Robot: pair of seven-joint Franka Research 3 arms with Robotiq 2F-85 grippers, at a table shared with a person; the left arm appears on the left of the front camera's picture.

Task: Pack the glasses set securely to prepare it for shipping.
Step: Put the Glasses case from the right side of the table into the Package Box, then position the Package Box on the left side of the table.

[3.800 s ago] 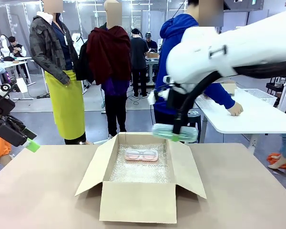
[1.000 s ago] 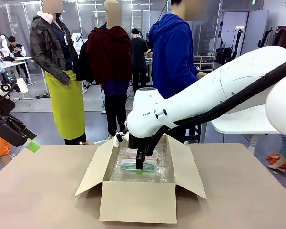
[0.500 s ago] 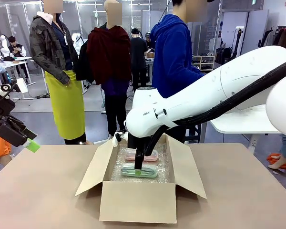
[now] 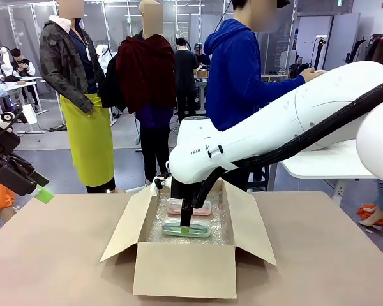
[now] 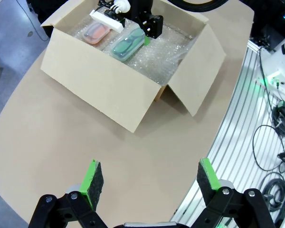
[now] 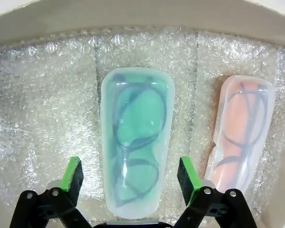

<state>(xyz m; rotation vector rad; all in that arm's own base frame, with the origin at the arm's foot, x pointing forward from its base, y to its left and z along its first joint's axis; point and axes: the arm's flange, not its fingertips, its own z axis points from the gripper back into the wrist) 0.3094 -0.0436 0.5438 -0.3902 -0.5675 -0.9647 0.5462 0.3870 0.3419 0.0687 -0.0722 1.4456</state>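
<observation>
The box (image 4: 184, 271) stands open in the middle of the bench (image 4: 51, 255), with bubble wrap (image 6: 47, 95) lining its floor. Two glasses cases lie on the wrap side by side, parallel and just apart. The near case (image 4: 201, 230) is toward the robot and the far case (image 4: 201, 208) behind it, toward the person (image 4: 236, 70) beyond the bench. The right arm (image 4: 274, 134) reaches down into the box, and the right jaws stand spread either side of the near case. The left jaws hang spread over the bench's left part, well apart from the box.
</observation>
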